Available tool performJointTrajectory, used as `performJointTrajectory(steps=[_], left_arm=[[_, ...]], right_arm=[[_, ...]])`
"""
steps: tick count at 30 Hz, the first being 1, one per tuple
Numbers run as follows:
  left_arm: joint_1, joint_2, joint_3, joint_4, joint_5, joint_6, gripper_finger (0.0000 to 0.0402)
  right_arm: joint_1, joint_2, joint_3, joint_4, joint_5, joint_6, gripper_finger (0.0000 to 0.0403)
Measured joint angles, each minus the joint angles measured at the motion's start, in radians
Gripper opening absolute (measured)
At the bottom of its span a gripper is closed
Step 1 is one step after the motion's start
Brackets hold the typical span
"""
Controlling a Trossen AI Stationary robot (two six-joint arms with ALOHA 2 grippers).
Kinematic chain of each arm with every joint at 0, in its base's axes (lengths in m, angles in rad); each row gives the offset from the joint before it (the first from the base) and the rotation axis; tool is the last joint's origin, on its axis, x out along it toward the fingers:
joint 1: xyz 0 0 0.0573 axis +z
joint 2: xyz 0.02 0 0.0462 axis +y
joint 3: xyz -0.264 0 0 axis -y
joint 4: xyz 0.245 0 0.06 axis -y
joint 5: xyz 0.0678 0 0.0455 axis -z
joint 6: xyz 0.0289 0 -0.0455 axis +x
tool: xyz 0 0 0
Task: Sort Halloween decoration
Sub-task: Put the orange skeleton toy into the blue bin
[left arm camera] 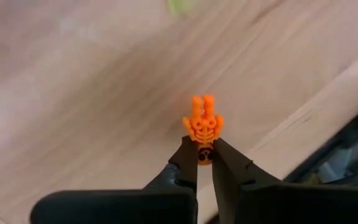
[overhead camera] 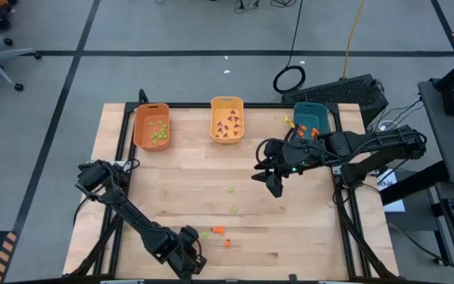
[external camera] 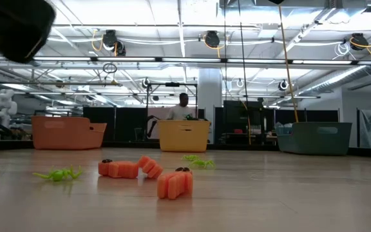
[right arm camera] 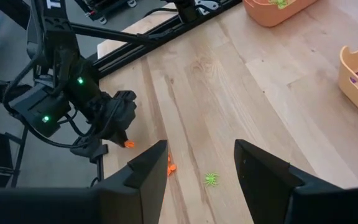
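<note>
Down at the near edge of the desk point(overhead camera: 180, 197), the left end effector point(left arm camera: 205, 163) has its two fingers pinched shut on a small orange skeleton trinket point(left arm camera: 203, 126), gripping it low down so most of the body sticks out past the tips. In the right wrist view the same orange speck point(right arm camera: 129, 144) shows right at that end effector, close to the desk's edge.

More decorations lie loose nearby: two orange pieces point(external camera: 174, 182) and a green spider point(external camera: 59, 173) on the wood, with a couple more green bits point(overhead camera: 233, 208) further toward the middle.

The three bins sit along the far side: an orange one point(overhead camera: 139, 126) holding green pieces, a yellow one point(overhead camera: 215, 114) holding purple ones, and a teal one point(overhead camera: 301, 112) with orange bits in it.

The right end effector point(right arm camera: 201, 167) hangs over the middle-right of the desk, fingers spread and holding nothing.

To my eye the grip is thin, so lift straight up, slowly, before swinging away. Going by what's in the bins, it belongs in the teal one, right across the desk, so carry it steadily and open only once well inside the rim.
</note>
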Motion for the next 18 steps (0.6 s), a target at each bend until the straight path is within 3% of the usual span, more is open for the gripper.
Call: performJointTrajectory(steps=[7, 18], left_arm=[[0.009, -0.114, 0.0, -0.009, -0.068, 0.066, 0.0017], [0.112, -0.38, 0.0, -0.012, -0.173, 0.387, 0.0016]], right_arm=[[0.0, 0.0, 0.0, -0.002, 0.0, -0.004, 0.0171], [0.0, 0.0, 0.0, -0.043, 0.001, -0.031, 0.0171]])
